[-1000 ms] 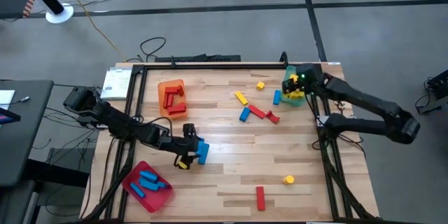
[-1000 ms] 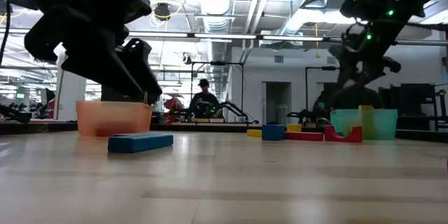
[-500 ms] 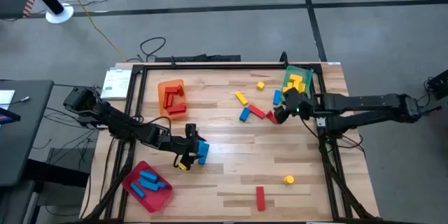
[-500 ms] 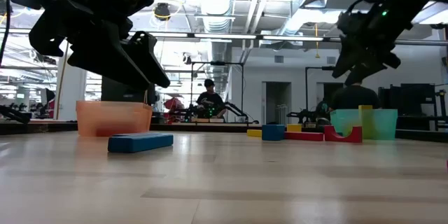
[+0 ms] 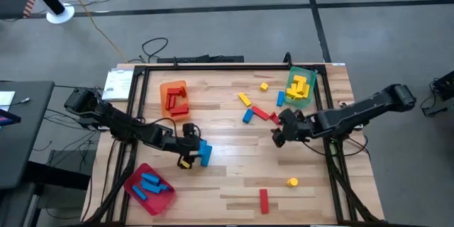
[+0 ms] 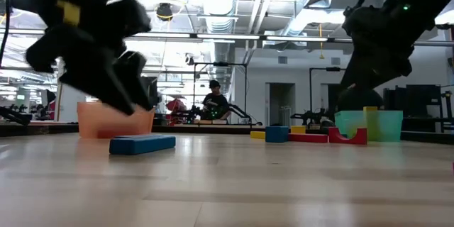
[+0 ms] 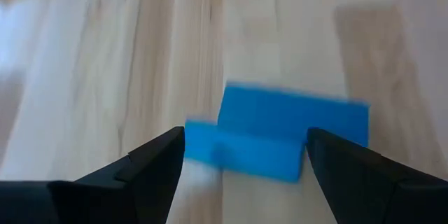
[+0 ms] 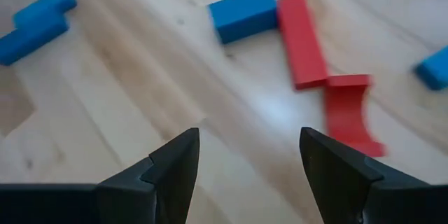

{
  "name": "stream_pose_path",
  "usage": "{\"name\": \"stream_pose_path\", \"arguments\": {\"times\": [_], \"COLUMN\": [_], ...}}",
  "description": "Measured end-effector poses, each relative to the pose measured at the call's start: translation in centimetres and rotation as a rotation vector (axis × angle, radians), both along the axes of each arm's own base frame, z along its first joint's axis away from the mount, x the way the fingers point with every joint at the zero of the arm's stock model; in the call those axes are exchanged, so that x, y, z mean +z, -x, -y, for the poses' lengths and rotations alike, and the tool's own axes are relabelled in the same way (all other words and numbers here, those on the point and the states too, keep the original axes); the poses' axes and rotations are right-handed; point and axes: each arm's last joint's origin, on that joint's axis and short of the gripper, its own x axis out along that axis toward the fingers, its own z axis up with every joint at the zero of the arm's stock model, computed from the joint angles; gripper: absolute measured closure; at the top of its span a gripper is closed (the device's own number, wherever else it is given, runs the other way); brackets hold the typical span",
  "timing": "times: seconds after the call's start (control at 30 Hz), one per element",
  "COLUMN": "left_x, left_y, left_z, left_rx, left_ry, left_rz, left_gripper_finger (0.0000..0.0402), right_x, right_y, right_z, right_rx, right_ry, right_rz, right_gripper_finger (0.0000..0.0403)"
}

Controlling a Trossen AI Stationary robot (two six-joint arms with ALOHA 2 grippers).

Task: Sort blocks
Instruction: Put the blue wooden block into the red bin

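Left tool: the left tool (image 5: pixel 191 150) now hangs low over the blue block (image 5: pixel 205 152) near the bench's front-left, fingers apart and empty — it has barely moved in the last second, and the block lies where it lay.
Blue block: flat on the bench (image 5: pixel 234 177), framed between the left fingers (image 7: pixel 150 164) in the left wrist view, not yet gripped.
Red tray: the red tray (image 5: pixel 150 189) nearby already holds several blue blocks — a likely home for this one.
Right tool: the right tool (image 5: pixel 281 131) has swung away from the green tray (image 5: pixel 299 89) of yellow blocks and out over mid-bench, fingers apart, nothing held.
Loose cluster: a red bar (image 8: pixel 301 40), a red arch (image 8: pixel 348 110) and a blue brick (image 8: pixel 244 12) lie just ahead of it — probably its next pick.
Orange tray: the orange tray (image 5: pixel 174 98) at the far left holds red pieces.
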Motion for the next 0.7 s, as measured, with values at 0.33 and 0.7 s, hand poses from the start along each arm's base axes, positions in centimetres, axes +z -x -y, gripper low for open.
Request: {"name": "stream_pose_path", "arguments": {"times": [0.33, 0.7], "left_x": [-0.5, -2.6], "left_y": [0.6, -1.1], "left_z": [0.0, -1.2], "left_rx": [0.056, 0.070], "left_ry": [0.032, 0.031], "left_rz": [-0.066, -0.088], "left_gripper_finger": [0.0107, 0.0107], "right_x": [-0.6, -0.6], "right_y": [-1.9, -1.9], "right_z": [-1.9, -2.6], "right_rx": [0.102, 0.134], "right_ry": [0.010, 0.004], "right_rz": [0.080, 0.103], "right_gripper_finger": [0.0143, 0.0143]}}
